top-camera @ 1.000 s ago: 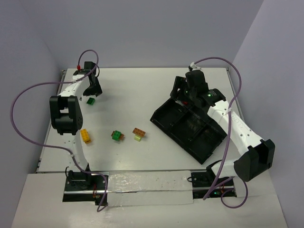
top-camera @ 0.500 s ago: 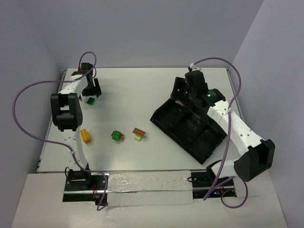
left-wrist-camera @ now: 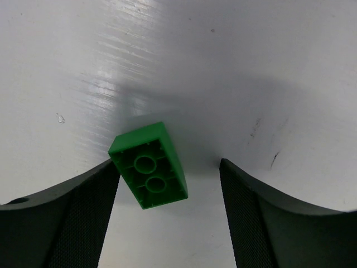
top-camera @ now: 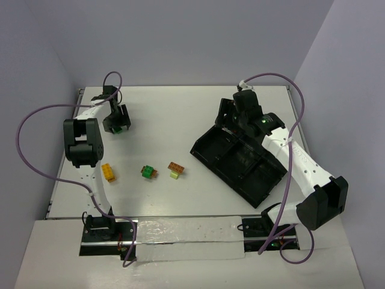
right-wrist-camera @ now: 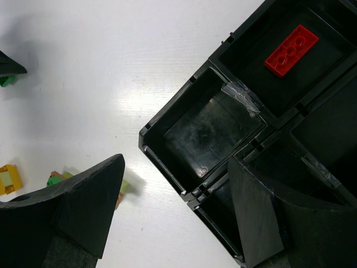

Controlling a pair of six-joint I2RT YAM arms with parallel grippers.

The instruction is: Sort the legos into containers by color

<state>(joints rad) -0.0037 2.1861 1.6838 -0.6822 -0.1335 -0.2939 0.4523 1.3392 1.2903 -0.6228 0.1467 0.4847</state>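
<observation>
A green lego [left-wrist-camera: 149, 166] lies underside up on the table between the fingers of my left gripper [left-wrist-camera: 168, 167]. It is close against the left finger, with a clear gap to the right finger [left-wrist-camera: 262, 218], so the gripper is open. From above, that gripper [top-camera: 117, 123] covers most of the brick at the far left. My right gripper [right-wrist-camera: 175, 162] hangs open and empty over the far corner of the black tray [right-wrist-camera: 167, 120], whose containers hold one red lego [right-wrist-camera: 291, 49]. A yellow lego [top-camera: 108, 172], a green-on-brown pair [top-camera: 147, 172] and an orange-brown pair [top-camera: 175, 169] lie mid-table.
The tray [top-camera: 240, 159] sits angled at the right, under the right arm [top-camera: 289, 153]. Purple cables loop over both arms. A taped strip runs along the table's near edge [top-camera: 186, 232]. Walls stand close at the back and on both sides.
My left gripper has dropped down over the green lego, and its jaws have narrowed around it. The right arm has stayed still.
</observation>
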